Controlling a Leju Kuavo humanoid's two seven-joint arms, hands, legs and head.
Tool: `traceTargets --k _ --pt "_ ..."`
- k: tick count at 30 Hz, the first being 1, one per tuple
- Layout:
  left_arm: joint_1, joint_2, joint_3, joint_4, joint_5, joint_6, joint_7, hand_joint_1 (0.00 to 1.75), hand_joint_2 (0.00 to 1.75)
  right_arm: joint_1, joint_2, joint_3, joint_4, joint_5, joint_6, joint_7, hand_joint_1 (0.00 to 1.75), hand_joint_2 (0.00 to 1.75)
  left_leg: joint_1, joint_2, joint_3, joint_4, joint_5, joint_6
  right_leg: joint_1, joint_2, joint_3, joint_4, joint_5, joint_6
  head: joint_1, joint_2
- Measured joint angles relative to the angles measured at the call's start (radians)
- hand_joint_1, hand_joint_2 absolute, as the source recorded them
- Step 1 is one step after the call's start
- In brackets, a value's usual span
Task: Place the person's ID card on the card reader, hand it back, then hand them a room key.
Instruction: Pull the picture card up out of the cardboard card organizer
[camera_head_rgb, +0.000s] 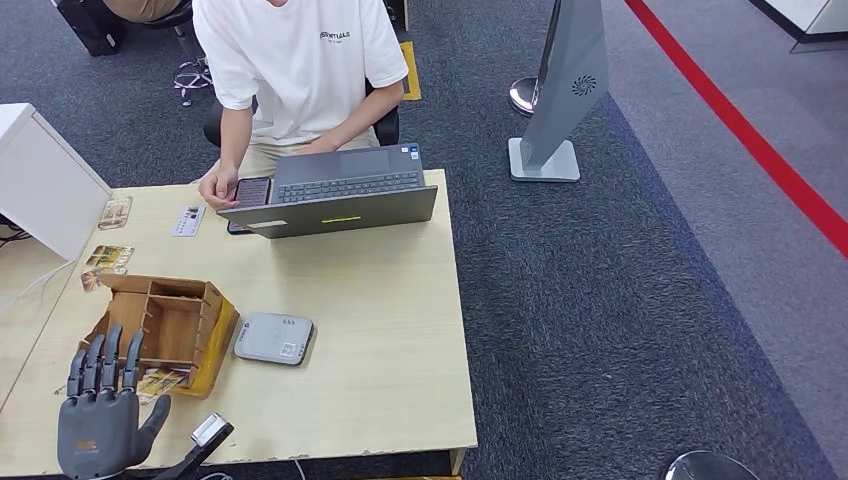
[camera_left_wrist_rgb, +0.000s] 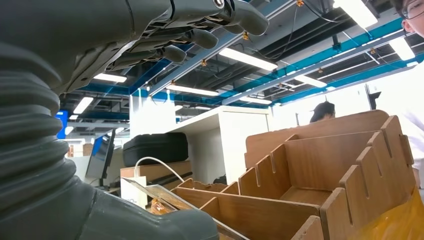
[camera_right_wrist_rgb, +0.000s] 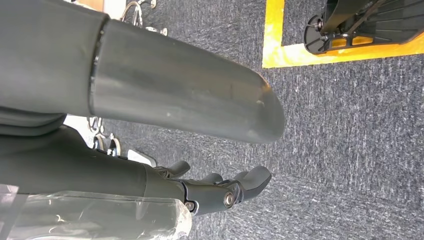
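Extending straight and slightly spread, the fingers (camera_head_rgb: 103, 362) of the left hand (camera_head_rgb: 100, 420) hold nothing; the hand stands upright at the near left corner of the light wooden table (camera_head_rgb: 400, 330), just before the wooden desk organiser (camera_head_rgb: 165, 320). Seen from the left wrist, the organiser's slotted dividers lie close beneath the open fingers (camera_left_wrist_rgb: 190, 37), without contact. A card in a clear sleeve (camera_left_wrist_rgb: 165, 197) rests at the organiser's near edge. The right hand (camera_right_wrist_rgb: 220, 192) hangs over grey carpet, its fingers loosely extended and empty.

The grey card reader (camera_head_rgb: 274, 338) lies flat just right of the organiser. The ID card (camera_head_rgb: 188, 221) lies on the table's far side, well apart from the reader, just beside the hand (camera_head_rgb: 217, 187) of a seated person (camera_head_rgb: 300, 70) in a white T-shirt. That hand touches a smartphone (camera_head_rgb: 250, 194) next to an open grey laptop (camera_head_rgb: 335, 195). Several printed cards (camera_head_rgb: 107, 256) lie along the left edge.
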Motion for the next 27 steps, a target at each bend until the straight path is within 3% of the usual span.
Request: traceTargets --k 25,27 --pt "-0.055 0.018 0.088 0.11 -0.001 0.0 -0.001 0.0 1.75 -0.002 0.0 -0.001 0.0 0.02 0.004 0.0 0.0 0.0 0.0 0.0 0.0 0.0 0.0 0.0 0.0 0.0 0.0 0.0 0.0 0.0 0.0 0.0" --pt "-0.057 0.02 0.094 0.119 -0.001 0.0 -0.001 0.87 1.75 -0.002 0.0 -0.001 0.0 0.021 0.004 0.0 0.0 0.0 0.0 0.0 0.0 0.0 0.0 0.0 0.0 0.0 0.0 0.0 0.0 0.0 0.0 0.0"
